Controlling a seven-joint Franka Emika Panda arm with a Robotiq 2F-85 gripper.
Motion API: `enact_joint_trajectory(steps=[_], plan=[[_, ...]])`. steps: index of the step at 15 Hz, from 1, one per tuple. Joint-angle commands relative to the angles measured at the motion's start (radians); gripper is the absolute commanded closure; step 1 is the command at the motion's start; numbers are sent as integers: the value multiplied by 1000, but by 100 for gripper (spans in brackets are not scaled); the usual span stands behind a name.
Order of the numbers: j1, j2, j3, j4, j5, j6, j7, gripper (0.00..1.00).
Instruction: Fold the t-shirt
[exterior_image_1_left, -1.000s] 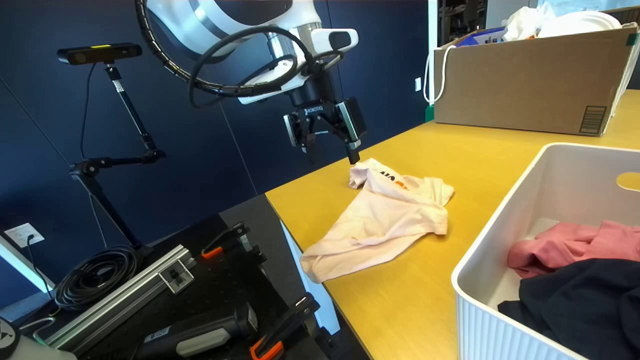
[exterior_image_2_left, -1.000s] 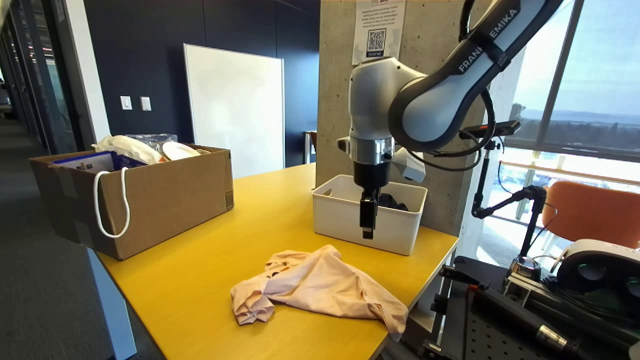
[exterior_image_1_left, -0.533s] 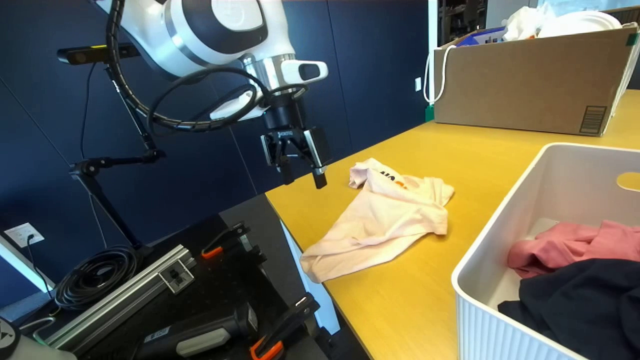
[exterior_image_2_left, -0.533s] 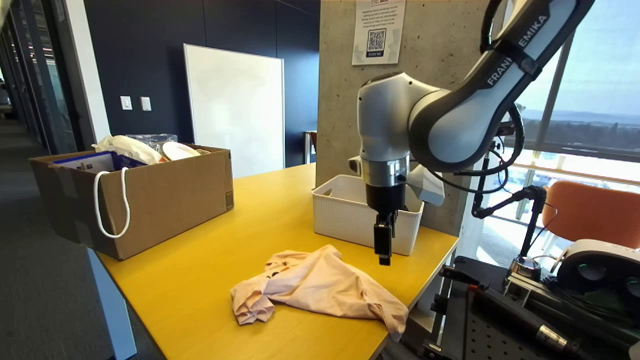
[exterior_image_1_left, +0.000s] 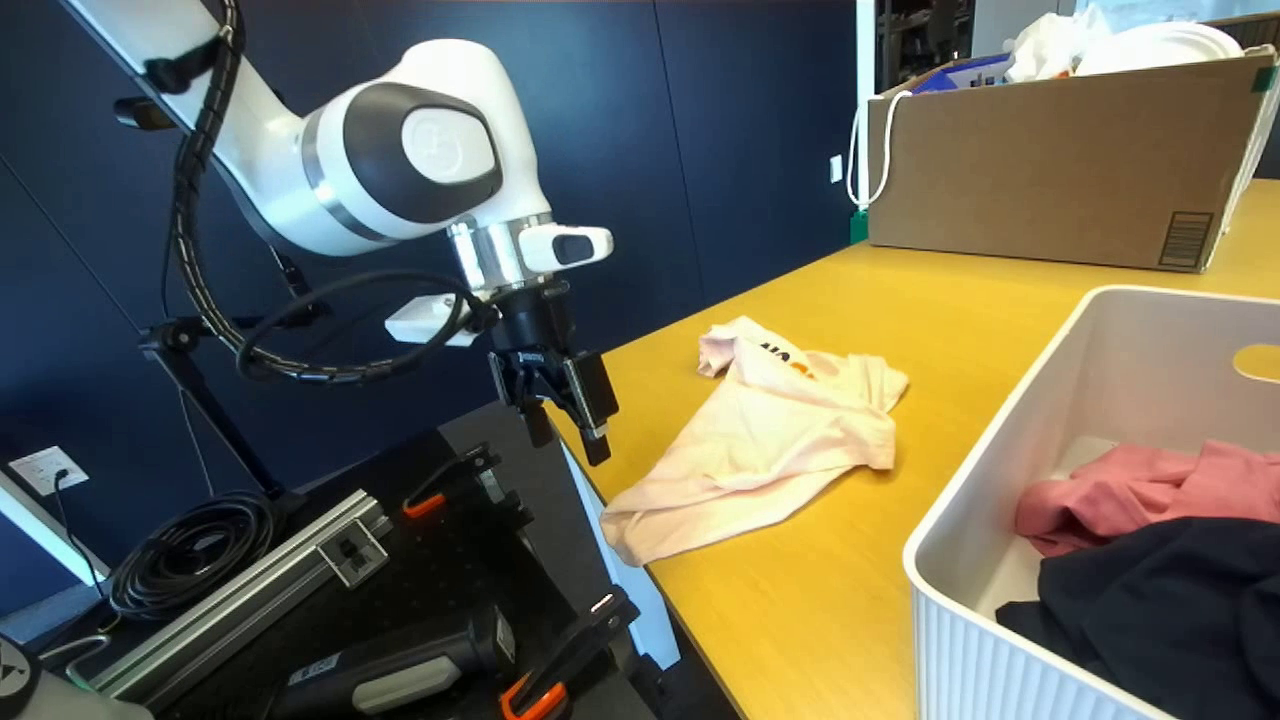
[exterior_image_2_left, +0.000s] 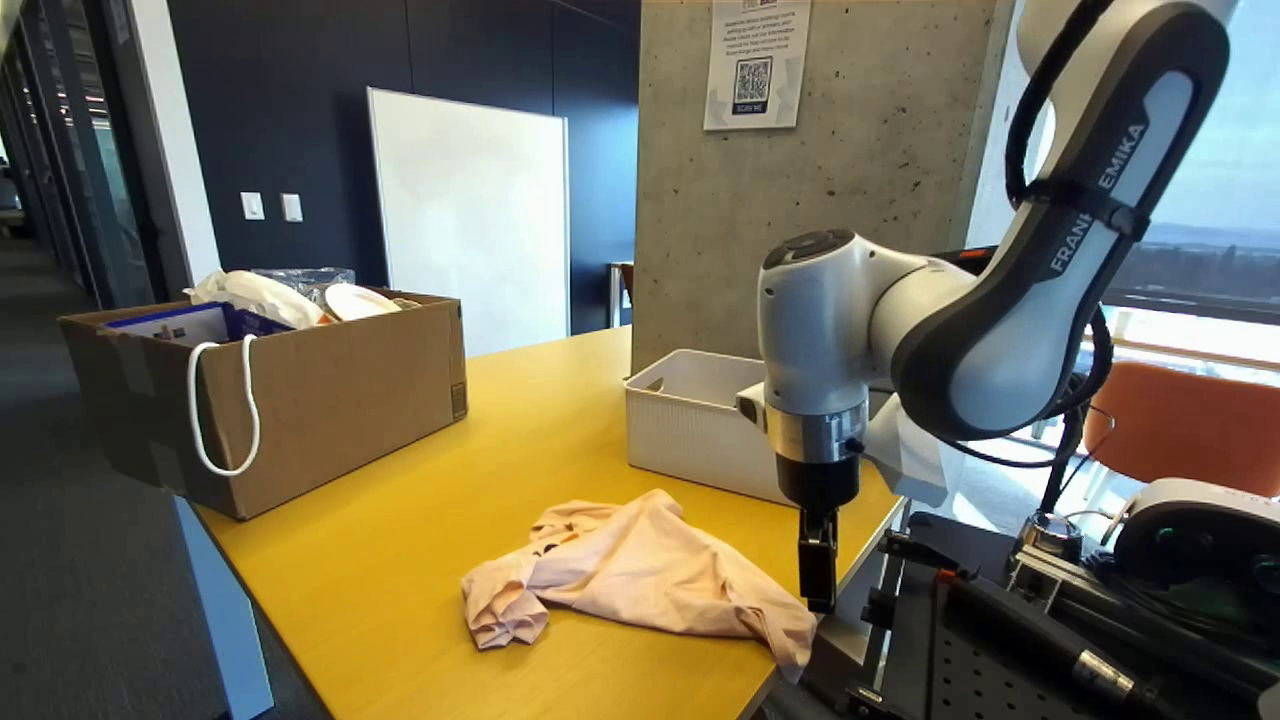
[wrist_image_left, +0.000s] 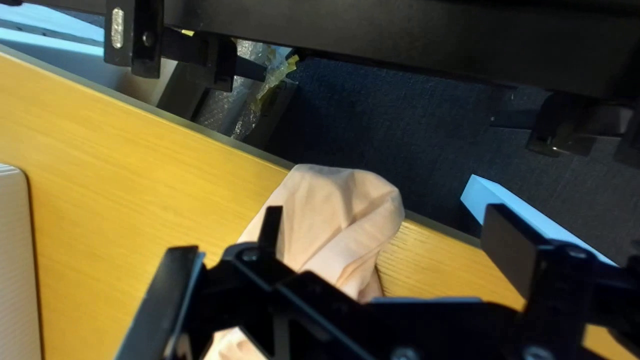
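The pale cream t-shirt (exterior_image_1_left: 770, 450) lies crumpled on the yellow table, with black and orange lettering partly showing at its far end. In an exterior view, its narrow end (exterior_image_2_left: 790, 635) hangs slightly over the table edge. My gripper (exterior_image_1_left: 568, 447) is open and empty, pointing down near that narrow end at the table's edge; it also shows edge-on in an exterior view (exterior_image_2_left: 818, 600). In the wrist view, the shirt's end (wrist_image_left: 340, 215) lies below the jaws, nearer the left finger; the gripper (wrist_image_left: 382, 225) is spread wide. Whether a finger touches the cloth cannot be told.
A white bin (exterior_image_1_left: 985, 480) holds a pink garment (exterior_image_1_left: 1150, 490) and a dark navy garment (exterior_image_1_left: 1170, 610). A cardboard box (exterior_image_2_left: 300, 400) with packed items stands on the yellow table (exterior_image_2_left: 400, 570). A black cart (exterior_image_2_left: 960, 640) with clamps and rails stands beside the table edge.
My gripper has moved down and sideways to the shirt's narrow end at the table's edge. It stays open. The t-shirt has not moved.
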Motion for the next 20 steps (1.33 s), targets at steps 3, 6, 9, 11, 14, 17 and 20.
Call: enact_joint_trajectory(steps=[3,6,9,11,14,17,20], plan=[[56,208,-91,79,-67,177,47,0],[120,310,-137,109,-42,273,41,0],[191,392,-187,140,-9,355,24,0],[249,426,-228,137,15,401,22,0],[341,418,-290,70,63,473,20,34],[446,404,-359,-15,127,551,6,57],[541,418,-416,-83,224,620,-29,80]])
